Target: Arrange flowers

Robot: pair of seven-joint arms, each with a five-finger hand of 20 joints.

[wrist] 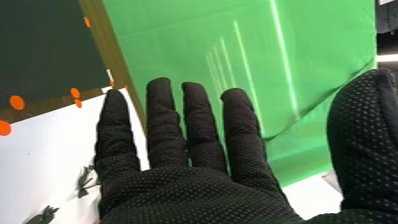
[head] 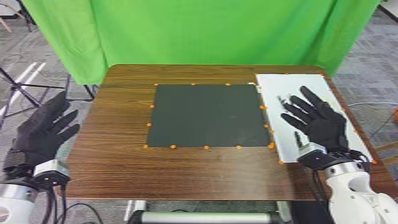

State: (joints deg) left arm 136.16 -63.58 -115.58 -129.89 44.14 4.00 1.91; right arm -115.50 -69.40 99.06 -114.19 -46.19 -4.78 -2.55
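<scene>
On the black-gloved right hand (head: 327, 131), the fingers (wrist: 164, 130) are held straight and slightly apart, with the thumb set well out to the side; nothing is gripped. Just beside that hand, the dark, leafy sprigs (wrist: 86, 181) to be arranged are seen lying on a long white rectangular sheet (head: 293, 81) at the robot's right of the brown wooden table (head: 107, 165). Whether blooms are borne by them cannot be told. The arranging is judged not yet begun: no sprig is lifted or stood upright, so picking up, placing and adjusting are all left to be done. The dark square mat (head: 206, 117), edged with small orange dots (head: 173, 146), is left uncovered in the middle. The right hand is held above the white sheet, its fingers directed away from the robot towards the bright green curtain (head: 222, 32). The black-gloved left hand (head: 37, 139) is held out beyond the table's left edge, fingers extended and parted, nothing clamped between them.
</scene>
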